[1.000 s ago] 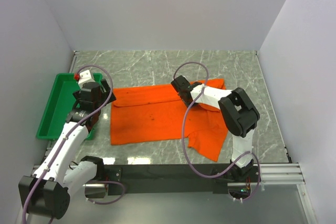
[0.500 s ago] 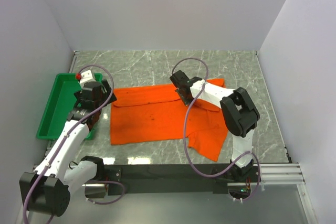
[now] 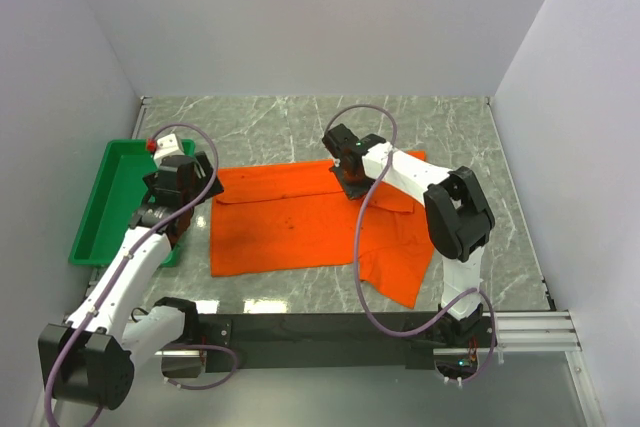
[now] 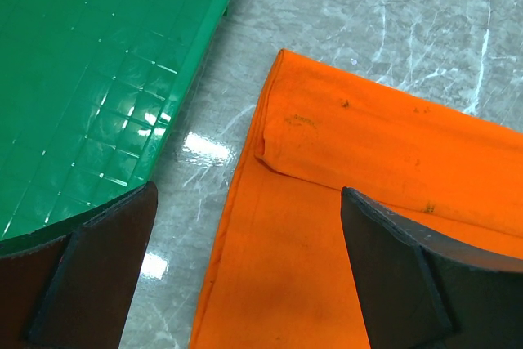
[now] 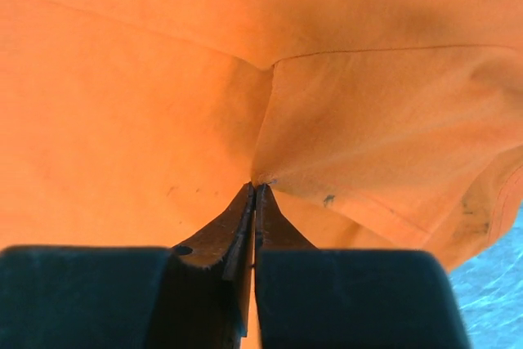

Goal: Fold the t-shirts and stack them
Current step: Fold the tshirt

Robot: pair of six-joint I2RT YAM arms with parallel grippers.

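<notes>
The orange t-shirt [image 3: 285, 222] lies spread on the marble table, with its far edge folded over and a sleeve hanging toward the near right. My right gripper [image 3: 350, 177] is shut on a pinch of the shirt at its upper middle; in the right wrist view the gripper [image 5: 255, 190] has closed tips, and the cloth [image 5: 163, 104] puckers into them. My left gripper [image 3: 190, 209] is open and empty over the shirt's left edge. In the left wrist view it [image 4: 249, 202] spans that edge, and the shirt [image 4: 368, 153] shows its folded far-left corner.
A green tray [image 3: 95, 212] stands at the left beside the shirt, and its ribbed floor also shows in the left wrist view [image 4: 90, 79]. White walls close in the table on three sides. Bare marble lies beyond the shirt.
My right gripper has moved a little to the left and farther back, still pinching the shirt. The left arm has barely shifted.
</notes>
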